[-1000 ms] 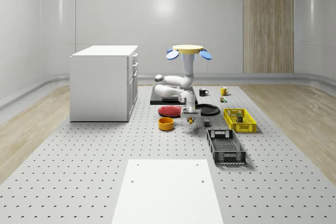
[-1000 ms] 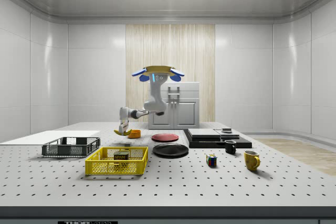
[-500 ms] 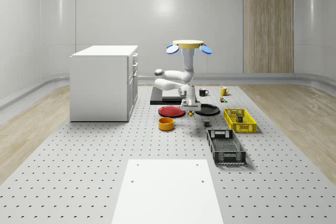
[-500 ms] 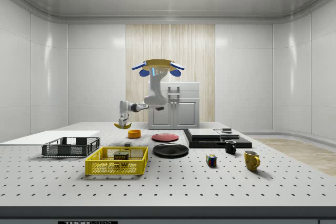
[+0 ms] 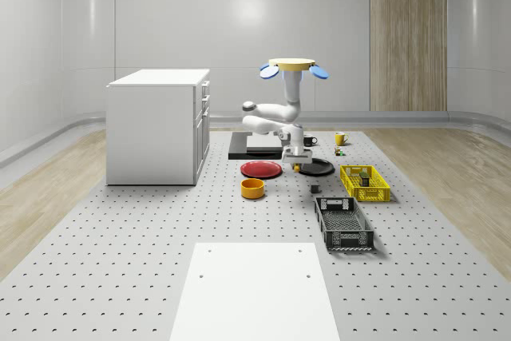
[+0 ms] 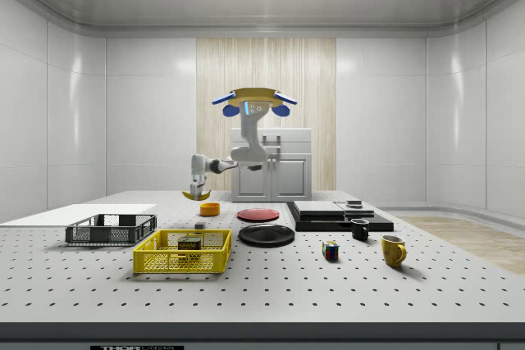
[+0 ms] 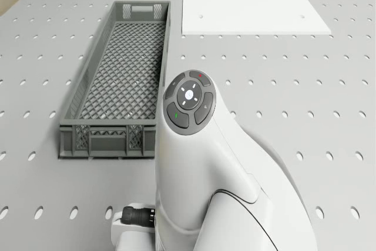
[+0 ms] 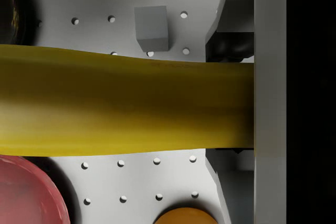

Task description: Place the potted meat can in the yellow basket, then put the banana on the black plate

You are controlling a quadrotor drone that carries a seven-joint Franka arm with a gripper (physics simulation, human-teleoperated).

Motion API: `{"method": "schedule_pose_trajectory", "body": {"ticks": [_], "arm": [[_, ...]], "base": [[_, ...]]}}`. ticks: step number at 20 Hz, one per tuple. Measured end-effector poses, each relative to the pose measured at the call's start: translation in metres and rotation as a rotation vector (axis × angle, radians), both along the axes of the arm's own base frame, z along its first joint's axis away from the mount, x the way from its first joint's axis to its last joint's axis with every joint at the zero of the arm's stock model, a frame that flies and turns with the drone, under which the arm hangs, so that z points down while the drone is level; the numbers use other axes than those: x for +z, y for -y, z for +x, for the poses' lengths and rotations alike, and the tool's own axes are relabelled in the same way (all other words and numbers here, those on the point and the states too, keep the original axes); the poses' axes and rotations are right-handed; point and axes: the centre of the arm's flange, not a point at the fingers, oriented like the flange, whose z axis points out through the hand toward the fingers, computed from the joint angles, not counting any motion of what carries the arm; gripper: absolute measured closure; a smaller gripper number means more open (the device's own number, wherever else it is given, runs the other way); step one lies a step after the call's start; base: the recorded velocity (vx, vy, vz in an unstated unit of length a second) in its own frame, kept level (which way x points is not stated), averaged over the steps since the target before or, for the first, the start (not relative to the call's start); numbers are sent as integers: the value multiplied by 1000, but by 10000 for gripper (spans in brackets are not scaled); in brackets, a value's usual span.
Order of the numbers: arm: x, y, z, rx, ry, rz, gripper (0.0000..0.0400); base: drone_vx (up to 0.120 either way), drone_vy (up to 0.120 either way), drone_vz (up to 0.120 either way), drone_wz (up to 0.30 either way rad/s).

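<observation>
The drone (image 5: 291, 65) hovers above the plates, with its arm reaching down and forward. My gripper (image 5: 297, 160) is shut on the yellow banana (image 5: 298, 168), which hangs in the air in front of the red plate (image 5: 261, 169) and the black plate (image 5: 317, 167). In the side view the gripper (image 6: 195, 188) holds the banana (image 6: 194, 196) above the orange bowl (image 6: 210, 209). The wrist view has the banana (image 8: 126, 100) lying crosswise against one finger (image 8: 269, 77). The potted meat can (image 5: 364, 175) lies inside the yellow basket (image 5: 375, 193).
A grey mesh crate (image 5: 342, 222) lies in front of the basket, and a small grey cube (image 5: 314, 188) stands near the orange bowl (image 5: 252, 188). A white cabinet (image 5: 160, 125) stands at the whole-scene view's left. Mugs (image 5: 339, 138) and a black platform (image 5: 255, 145) are at the back.
The drone has risen slightly and shifted back and toward the whole-scene view's right. The gripper has lifted the banana off the table and carried it toward the black plate.
</observation>
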Motion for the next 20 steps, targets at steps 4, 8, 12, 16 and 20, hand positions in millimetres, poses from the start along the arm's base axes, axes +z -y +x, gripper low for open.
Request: {"method": "schedule_pose_trajectory", "body": {"ticks": [4, 8, 12, 16, 20], "arm": [[0, 0, 0, 1, 0, 0, 200], [0, 0, 0, 1, 0, 0, 200], [0, 0, 0, 1, 0, 0, 200], [0, 0, 0, 1, 0, 0, 200], [0, 0, 0, 2, 0, 0, 200]], "base": [[-120, 120, 0, 0], [-120, 120, 0, 0], [-120, 120, 0, 0], [-120, 120, 0, 0], [-120, 120, 0, 0]]}}
